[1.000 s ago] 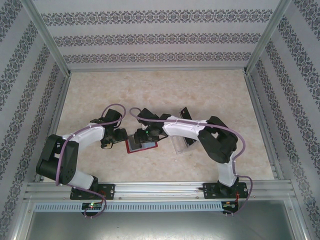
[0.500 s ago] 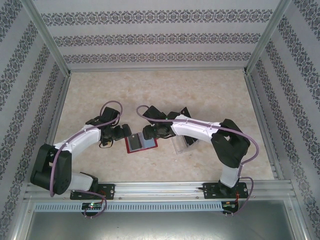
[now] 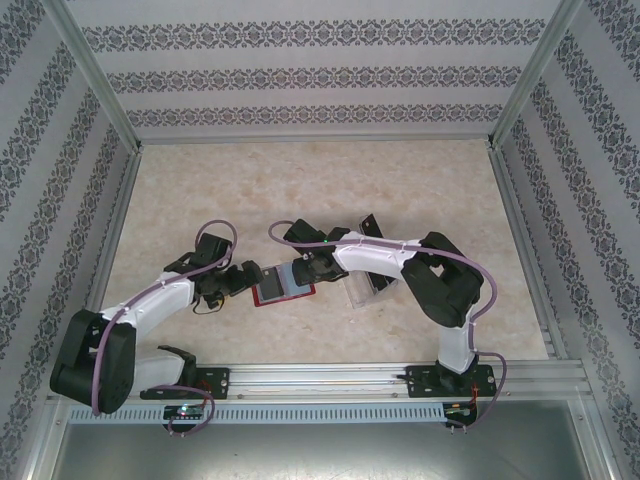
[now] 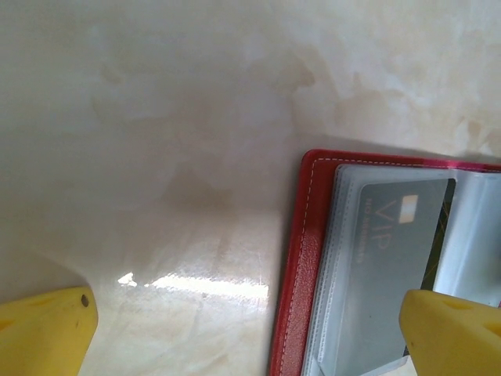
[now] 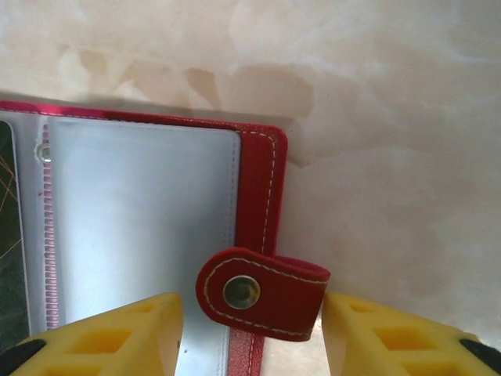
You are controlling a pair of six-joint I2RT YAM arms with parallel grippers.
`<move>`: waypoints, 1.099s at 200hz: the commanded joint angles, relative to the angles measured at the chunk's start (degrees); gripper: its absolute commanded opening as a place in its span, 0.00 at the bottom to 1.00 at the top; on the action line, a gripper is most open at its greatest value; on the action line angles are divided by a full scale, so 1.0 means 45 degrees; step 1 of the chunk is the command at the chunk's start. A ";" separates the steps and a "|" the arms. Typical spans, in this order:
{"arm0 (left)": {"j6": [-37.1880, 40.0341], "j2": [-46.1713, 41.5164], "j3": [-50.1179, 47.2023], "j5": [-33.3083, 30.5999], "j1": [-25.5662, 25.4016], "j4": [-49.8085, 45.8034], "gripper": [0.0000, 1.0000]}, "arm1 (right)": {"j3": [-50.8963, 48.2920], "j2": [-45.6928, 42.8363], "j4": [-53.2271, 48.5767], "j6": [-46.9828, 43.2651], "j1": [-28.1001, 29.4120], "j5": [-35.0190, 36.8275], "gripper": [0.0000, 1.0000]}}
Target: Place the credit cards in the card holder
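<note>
Beside the card holder (image 3: 280,286) sits a tray (image 3: 352,296).

The worktop (image 4: 156,117) is glossy and marble-patterned. The holder (image 5: 254,180) looks like red stitched leather, with smooth clear plastic sleeves (image 5: 141,204) and a shiny metal snap (image 5: 241,292). The card (image 4: 391,235) looks matt grey.

The card holder (image 3: 283,284) is a red wallet with white stitching. It lies open and flat on the table (image 3: 300,180), clear inner pockets facing up. Its snap tab (image 5: 262,291), fitted with a metal stud, folds over the right edge. One dark grey credit card (image 4: 399,235), marked VIP, sits in a left-hand pocket.
</note>
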 commanded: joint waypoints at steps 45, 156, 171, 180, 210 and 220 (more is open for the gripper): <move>-0.0466 0.0505 -0.0063 0.1114 -0.0087 0.1247 1.00 | -0.0067 -0.1183 0.0131 0.0412 0.0332 -0.0312 0.50; 0.1483 0.1929 0.2137 -0.3009 -0.0869 -0.2643 0.93 | -0.0912 -0.0255 0.3201 0.2255 0.0842 -0.3338 0.22; 0.1489 0.2157 0.2140 -0.2993 -0.0907 -0.2487 0.93 | -0.1014 -0.0105 0.3333 0.2311 0.0842 -0.3470 0.21; 0.1509 0.2201 0.2110 -0.3031 -0.0925 -0.2439 0.92 | -0.1110 -0.0070 0.3405 0.2330 0.0857 -0.3472 0.21; 0.1497 0.2299 0.2028 -0.3049 -0.0935 -0.2319 0.92 | -0.1428 -0.0038 0.3591 0.2409 0.0843 -0.3421 0.21; 0.1511 0.2317 0.1989 -0.3029 -0.0941 -0.2263 0.92 | -0.1443 0.0032 0.3668 0.2434 0.0843 -0.3437 0.21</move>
